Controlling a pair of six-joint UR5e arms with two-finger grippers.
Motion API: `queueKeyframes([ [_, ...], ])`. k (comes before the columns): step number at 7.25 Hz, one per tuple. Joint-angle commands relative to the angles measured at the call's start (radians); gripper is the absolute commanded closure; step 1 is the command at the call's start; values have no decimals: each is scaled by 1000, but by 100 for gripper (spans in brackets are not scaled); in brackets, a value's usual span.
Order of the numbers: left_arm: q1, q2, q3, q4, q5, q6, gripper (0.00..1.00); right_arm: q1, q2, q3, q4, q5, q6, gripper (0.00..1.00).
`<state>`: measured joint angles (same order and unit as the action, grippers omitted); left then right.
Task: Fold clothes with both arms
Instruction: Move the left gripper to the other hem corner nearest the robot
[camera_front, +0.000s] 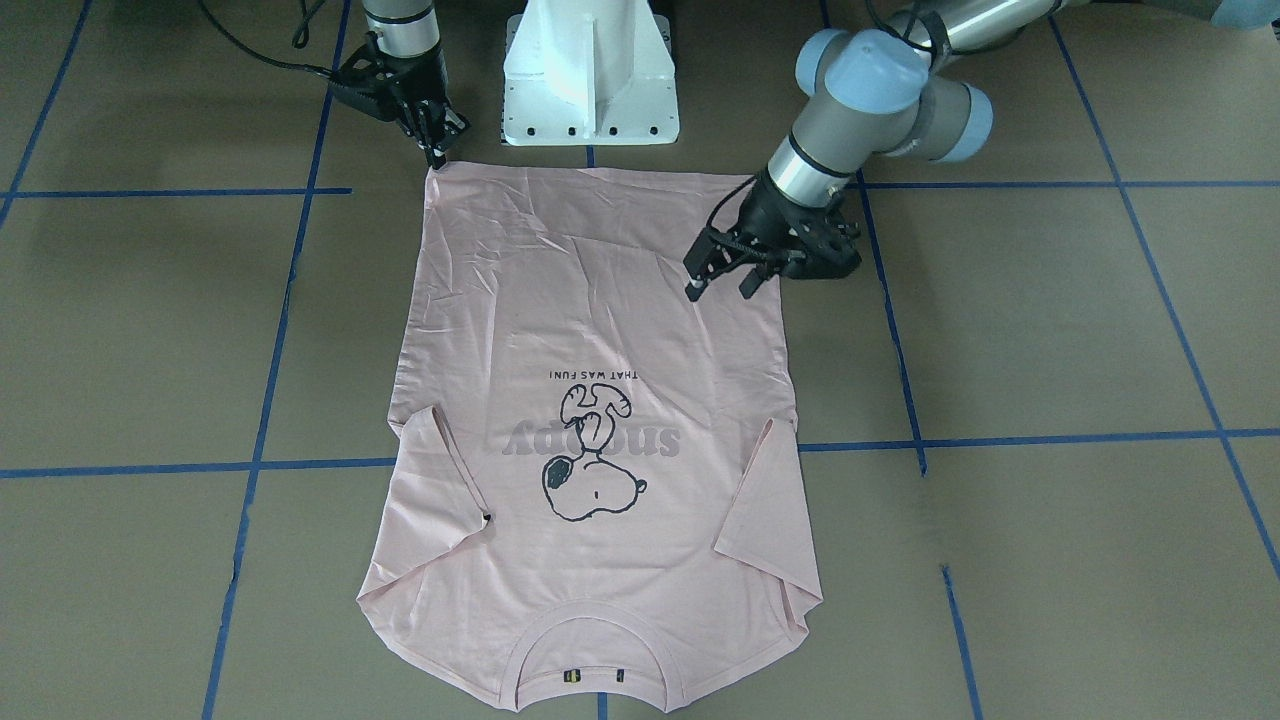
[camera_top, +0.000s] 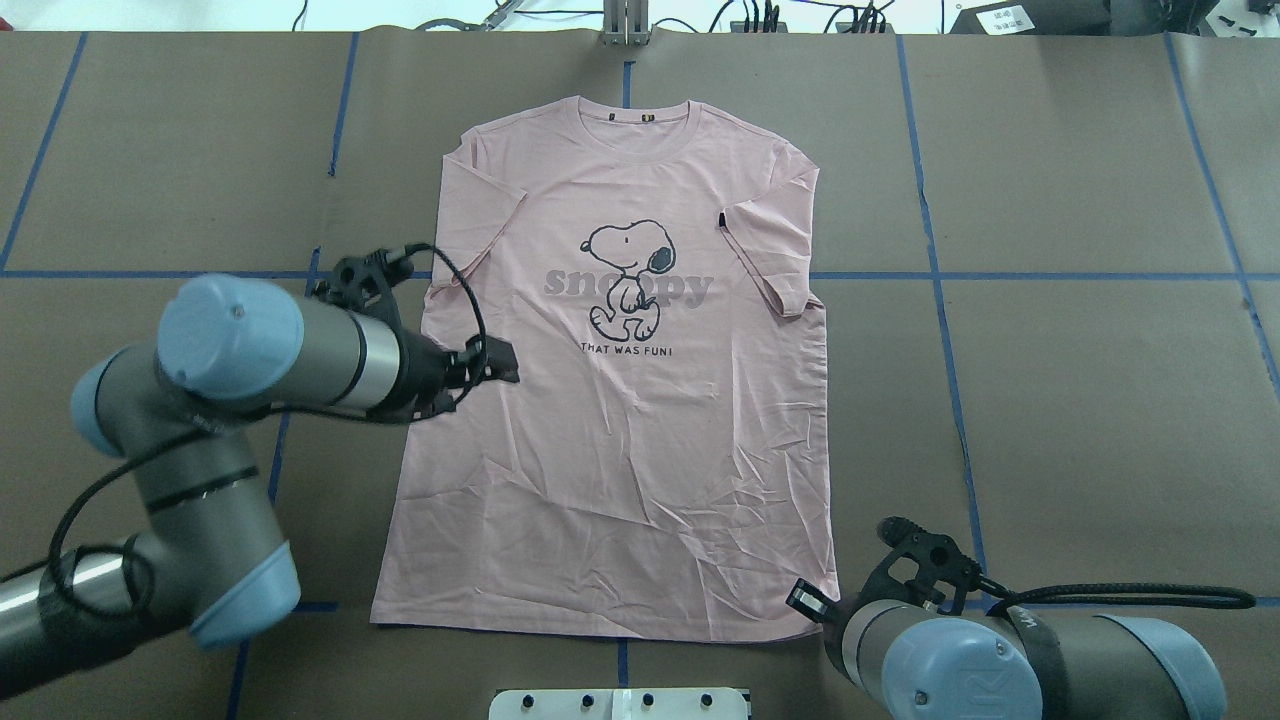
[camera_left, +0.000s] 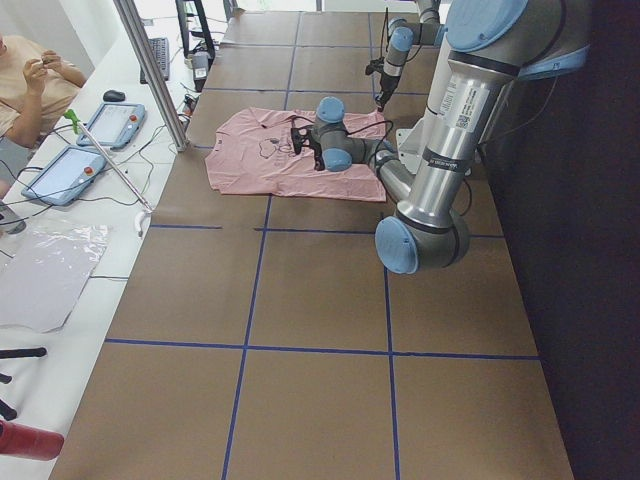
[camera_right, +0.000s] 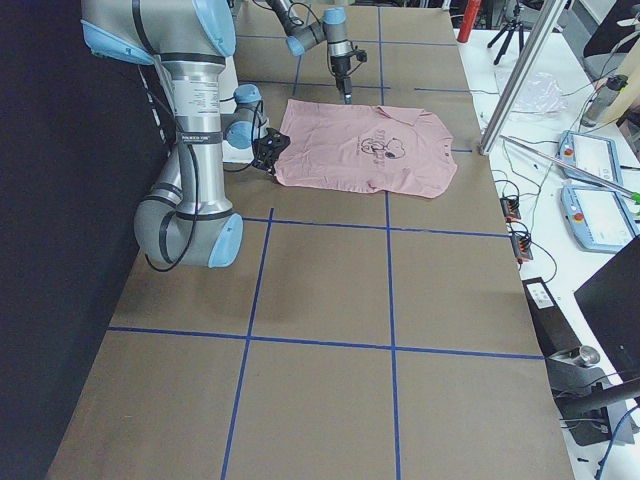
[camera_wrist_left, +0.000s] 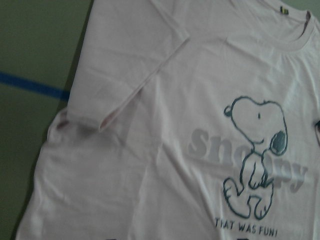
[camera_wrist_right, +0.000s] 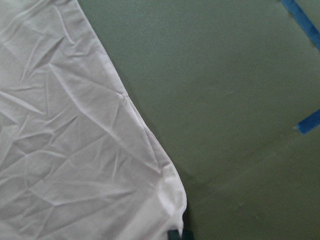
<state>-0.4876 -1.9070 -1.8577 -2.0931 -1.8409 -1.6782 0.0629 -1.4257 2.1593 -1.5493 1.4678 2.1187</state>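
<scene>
the light pink short-sleeved t-shirt (camera_top: 620, 450) lay flat on the brown desk (camera_top: 1080, 400), left gripper (camera_front: 718, 289) above it with jaws spread and empty, right gripper (camera_front: 438, 154) at its hem corner, jaws drawn together.

Brown tabletop (camera_front: 1050, 320) crossed by blue tape lines (camera_front: 270, 400). White bench (camera_left: 50, 385) seen along left edge, blue-edged tablets (camera_left: 110, 125) laid on it; metal post (camera_left: 152, 75) upper left.
</scene>
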Motion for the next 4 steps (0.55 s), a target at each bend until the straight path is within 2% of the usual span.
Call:
queueKeyframes([
  [1,201,208,-200,70,101,-189,18,17,-1,2,0,9,-2,100],
  [2,286,256,-204,74,191,-237,18,20,-1,1,0,9,-2,100],
  [4,343,276,-195,103,193,-253,18,20,-1,-1,0,9,-2,100],
])
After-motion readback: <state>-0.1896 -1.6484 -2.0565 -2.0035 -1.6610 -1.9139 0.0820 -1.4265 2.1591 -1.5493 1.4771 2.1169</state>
